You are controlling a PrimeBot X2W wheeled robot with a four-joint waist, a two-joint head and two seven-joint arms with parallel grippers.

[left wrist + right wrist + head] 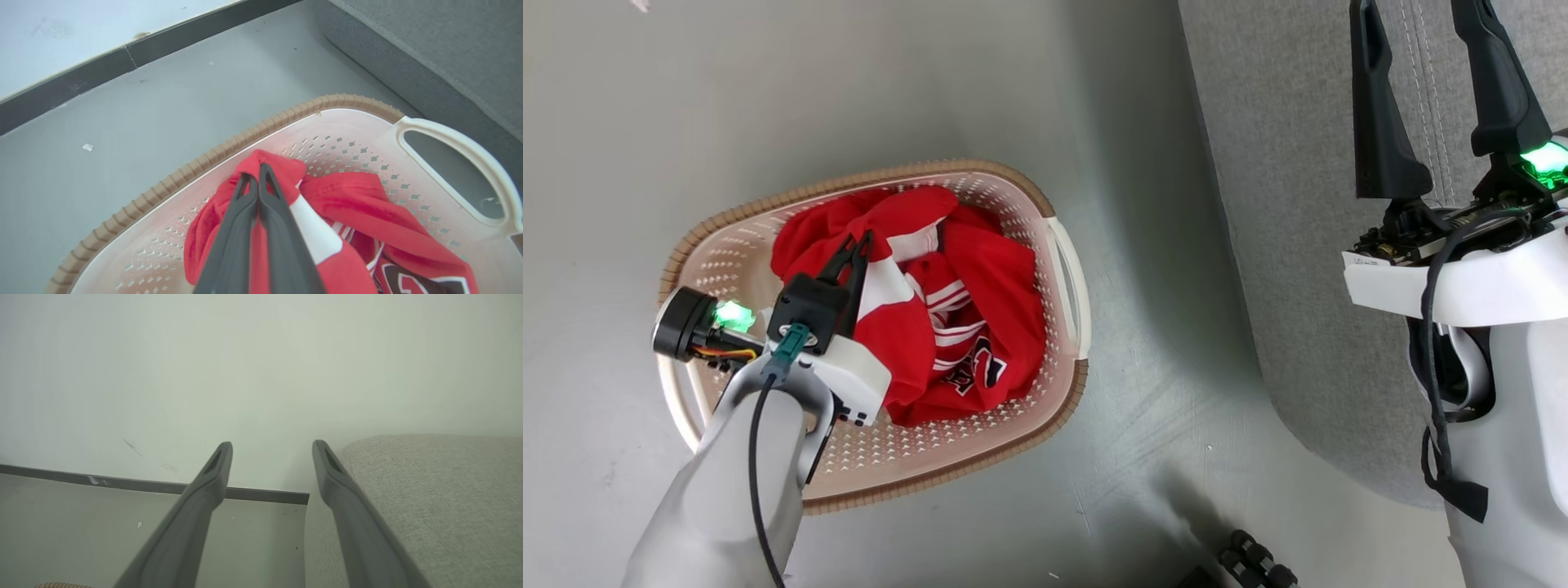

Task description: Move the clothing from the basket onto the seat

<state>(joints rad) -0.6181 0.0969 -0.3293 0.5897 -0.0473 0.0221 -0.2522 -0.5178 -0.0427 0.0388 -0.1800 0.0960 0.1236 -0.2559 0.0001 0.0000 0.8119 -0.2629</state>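
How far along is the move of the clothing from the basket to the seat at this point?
Done: nothing yet; all the red clothing lies in the basket, and the visible part of the seat bears none. In hand: the left gripper is shut on a fold atop the pile. The right gripper is open, by the seat. Remaining: lift out, carry across, release on the seat.

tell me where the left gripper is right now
In the head view the left gripper is at the lower left, inside the basket, shut on a raised fold of the clothing near the basket's far wall.
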